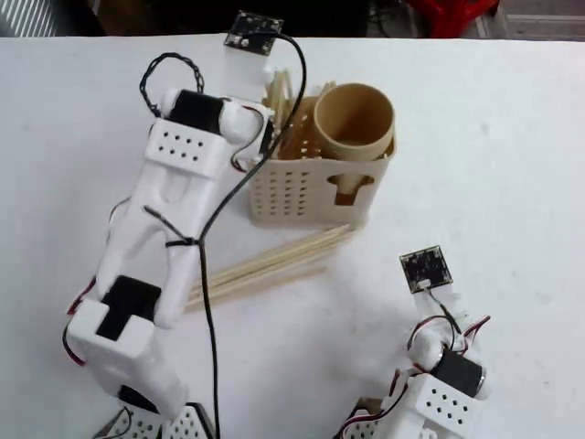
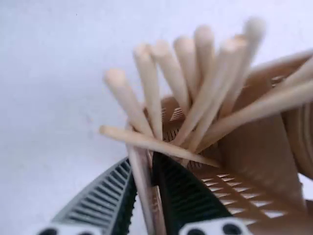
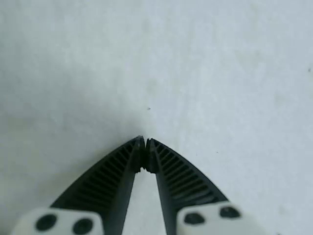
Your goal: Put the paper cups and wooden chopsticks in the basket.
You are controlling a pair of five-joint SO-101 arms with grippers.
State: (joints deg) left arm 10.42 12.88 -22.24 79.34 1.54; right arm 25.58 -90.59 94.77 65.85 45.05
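— Several wooden chopsticks (image 2: 195, 83) fan out right ahead of the left gripper (image 2: 143, 164). What is it holding?

— The basket, by the rim of its side wall. The two ribbed fingers (image 2: 183, 196) are clamped on it, and the rim runs up between them. The standing sticks lean every way just beyond its tips. One of them, a crosswise stick (image 2: 151, 143), cuts across just past the fingertips, between the gripper and the rest of the bundle.

— And the basket (image 1: 311, 197)?

— Directly ahead of that gripper and just below it. In the high view the left arm (image 1: 174, 192) leans in over the basket's back corner. A paper cup (image 1: 354, 119) stands mouth-up inside, on the far side of the bundle from the gripper.

— Anything lying outside?

— A loose bunch (image 1: 270, 261) of chopsticks lies flat on the table (image 1: 494, 165). It is on the other side of the basket from the left gripper, back toward that arm's base. Its far ends lie right at the basket's foot, and a black cable (image 1: 208, 302) from the arm crosses its near ends.

— The right gripper (image 3: 145, 143)?

— Its fingertips are pressed together with nothing between them, over the white table. The right arm (image 1: 448, 389) sits well apart from the basket and from the loose bunch.
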